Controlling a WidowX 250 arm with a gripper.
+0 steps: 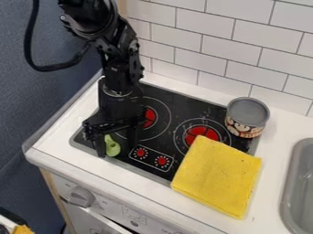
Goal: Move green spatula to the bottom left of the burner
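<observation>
stove front [105, 206] cut off | green spatula [112, 147] between fingers [99, 147], upper part hidden

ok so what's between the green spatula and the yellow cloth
In the camera view, a white-outlined panel with two red dials lies between the green spatula and the yellow cloth.

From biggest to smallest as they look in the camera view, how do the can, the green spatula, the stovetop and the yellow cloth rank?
1. Stovetop
2. Yellow cloth
3. Can
4. Green spatula, judging by its visible part
</observation>
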